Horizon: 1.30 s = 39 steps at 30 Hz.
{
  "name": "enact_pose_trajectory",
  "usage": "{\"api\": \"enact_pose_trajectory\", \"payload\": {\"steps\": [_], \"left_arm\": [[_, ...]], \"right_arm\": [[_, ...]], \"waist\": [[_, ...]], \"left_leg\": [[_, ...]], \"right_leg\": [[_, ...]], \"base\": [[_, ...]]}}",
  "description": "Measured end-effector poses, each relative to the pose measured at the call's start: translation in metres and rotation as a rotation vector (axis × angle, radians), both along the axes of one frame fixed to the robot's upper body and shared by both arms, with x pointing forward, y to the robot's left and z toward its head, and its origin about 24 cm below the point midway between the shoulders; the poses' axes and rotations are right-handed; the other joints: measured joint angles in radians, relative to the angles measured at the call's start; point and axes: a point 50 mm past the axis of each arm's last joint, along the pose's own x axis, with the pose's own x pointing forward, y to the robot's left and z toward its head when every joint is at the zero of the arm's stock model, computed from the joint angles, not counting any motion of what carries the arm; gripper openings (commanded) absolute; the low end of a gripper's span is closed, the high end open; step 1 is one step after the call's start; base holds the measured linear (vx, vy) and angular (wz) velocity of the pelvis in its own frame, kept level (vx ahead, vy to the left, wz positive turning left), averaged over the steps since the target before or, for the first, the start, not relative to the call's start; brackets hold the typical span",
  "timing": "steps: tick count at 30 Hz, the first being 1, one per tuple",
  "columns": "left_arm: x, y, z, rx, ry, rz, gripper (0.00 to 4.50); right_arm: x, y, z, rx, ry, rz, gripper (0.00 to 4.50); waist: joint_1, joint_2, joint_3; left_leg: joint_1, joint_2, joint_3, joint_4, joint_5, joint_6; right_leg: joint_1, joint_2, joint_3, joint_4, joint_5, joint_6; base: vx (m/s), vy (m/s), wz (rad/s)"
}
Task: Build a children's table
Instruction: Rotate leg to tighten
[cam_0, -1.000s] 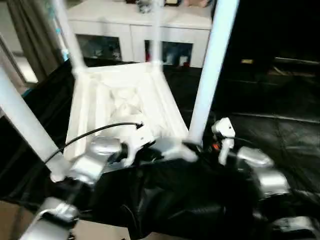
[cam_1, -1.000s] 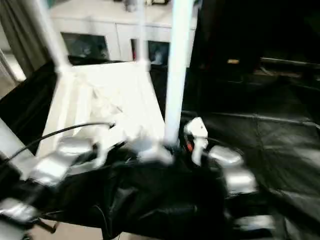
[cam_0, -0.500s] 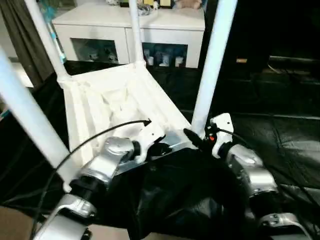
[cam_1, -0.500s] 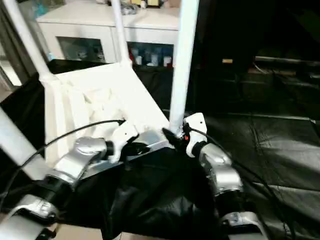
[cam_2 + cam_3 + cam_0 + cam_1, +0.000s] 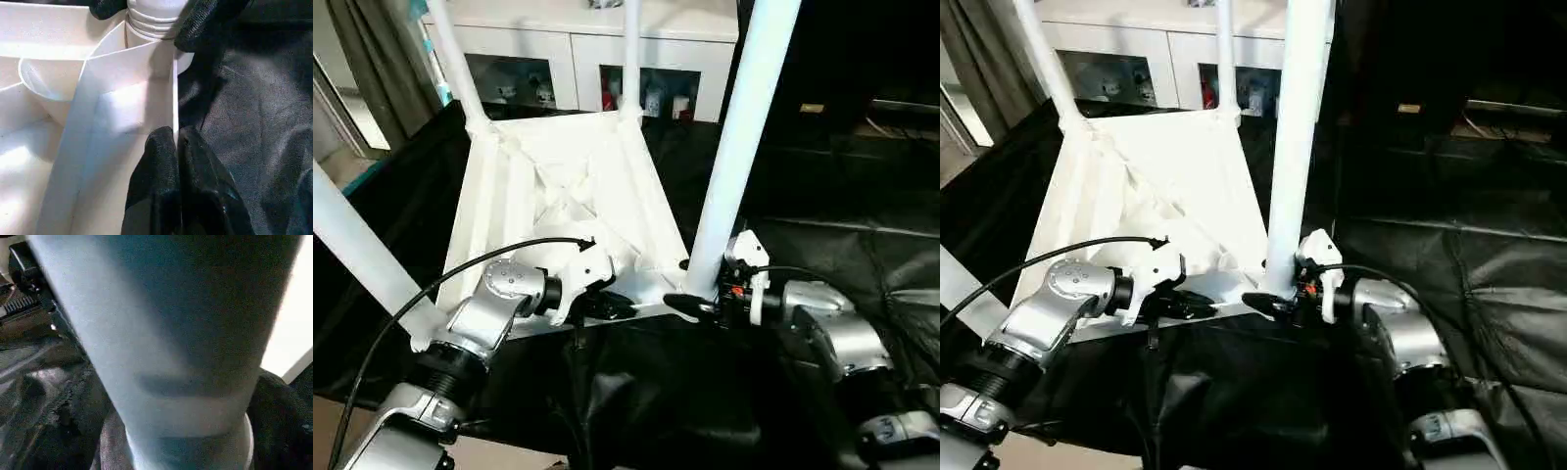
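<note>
- Left gripper (image 5: 177, 142) first: its two black fingers (image 5: 156, 171) are pressed together, and the thin edge of the tabletop's near rim runs right into the seam between their tips, so they pinch that rim.
- Over to the right gripper (image 5: 690, 305), level at the foot of the near right leg (image 5: 739, 147). Its fingers are spread, one black fingertip on each side of the leg's ribbed base in the left wrist view, so they straddle the tube; whether the pads actually press on it, I can't tell.
- The children's table (image 5: 573, 211) is upside down, ribbed underside facing up, all white.
- It rests on a black sheet (image 5: 862, 245) that covers the whole work area, creased and bunched in front of the robot.
- Four legs stand up from the corner sockets: the two far legs (image 5: 460, 69) thin against the background, the near left leg (image 5: 357, 255) slanting across the left edge of the head view, and the near right one rising past the top of the picture.
- The silver forearms reach in from both sides, the left one (image 5: 504, 294) trailing a black cable (image 5: 460, 279).
- Behind the table, a white cabinet (image 5: 578, 49) with glass doors, and a curtain (image 5: 372, 59) at the far left.
</note>
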Motion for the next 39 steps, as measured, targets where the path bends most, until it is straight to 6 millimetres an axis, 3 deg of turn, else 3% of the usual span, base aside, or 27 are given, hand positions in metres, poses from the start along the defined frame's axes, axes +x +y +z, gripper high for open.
{"api": "enact_pose_trajectory", "payload": {"steps": [9, 15, 22, 23, 27, 30, 39], "left_arm": [[0.001, -0.004, -0.001, -0.012, -0.006, 0.033, 0.0], [0.011, -0.028, -0.012, -0.039, -0.038, 0.219, 0.0], [0.015, -0.051, -0.015, -0.052, -0.032, 0.332, 0.0], [0.015, -0.051, -0.015, -0.053, -0.032, 0.334, 0.0], [0.014, -0.051, -0.014, -0.058, -0.04, 0.334, 0.0], [0.011, -0.046, -0.012, -0.058, -0.047, 0.31, 0.0], [-0.002, -0.015, -0.008, -0.045, -0.012, 0.147, 0.0]], "right_arm": [[0.001, 0.003, -0.004, -0.001, 0.0, -0.04, 2.82], [0.016, 0.009, -0.016, 0.019, -0.033, -0.411, 2.72], [0.026, 0.015, -0.02, 0.0, -0.042, -0.647, 2.71], [0.026, 0.015, -0.02, 0.001, -0.048, -0.648, 3.26], [0.026, 0.017, -0.018, 0.002, -0.057, -0.61, 3.47], [0.023, 0.013, -0.015, -0.017, -0.066, -0.519, 3.87], [0.006, 0.003, -0.005, -0.057, -0.058, -0.13, 3.87]], "waist": [[0.001, -0.002, 0.0], [-0.02, -0.004, 0.0], [-0.028, -0.002, -0.002], [-0.028, -0.002, -0.002], [-0.028, -0.002, -0.002], [-0.028, -0.002, -0.002], [-0.03, -0.004, -0.001]], "left_leg": [[0.002, 0.0, 0.0, 0.003, 0.001, -0.002], [0.024, 0.0, 0.002, 0.0, 0.001, -0.009], [0.031, -0.002, 0.004, -0.006, 0.001, -0.009], [0.031, -0.002, 0.004, -0.006, 0.001, -0.009], [0.03, -0.002, 0.004, -0.009, 0.001, -0.009], [0.029, -0.002, 0.004, -0.013, 0.001, -0.009], [0.023, 0.001, 0.004, -0.018, 0.005, -0.003]], "right_leg": [[0.0, 0.0, 0.001, 0.006, 0.0, 0.0], [0.019, -0.001, 0.003, 0.004, 0.001, 0.0], [0.03, -0.002, 0.004, -0.005, 0.0, 0.001], [0.03, -0.002, 0.004, -0.006, 0.0, 0.001], [0.03, -0.002, 0.004, -0.008, 0.0, 0.001], [0.029, -0.002, 0.003, -0.009, -0.001, 0.002], [0.018, 0.0, 0.001, -0.008, -0.003, 0.005]], "base": [[0.0, 0.0, 0.0], [0.0, 0.0, 0.0], [0.0, 0.0, 0.0], [0.0, 0.0, 0.0], [0.0, 0.0, 0.0], [0.0, 0.0, 0.0], [0.0, 0.0, 0.0]]}}
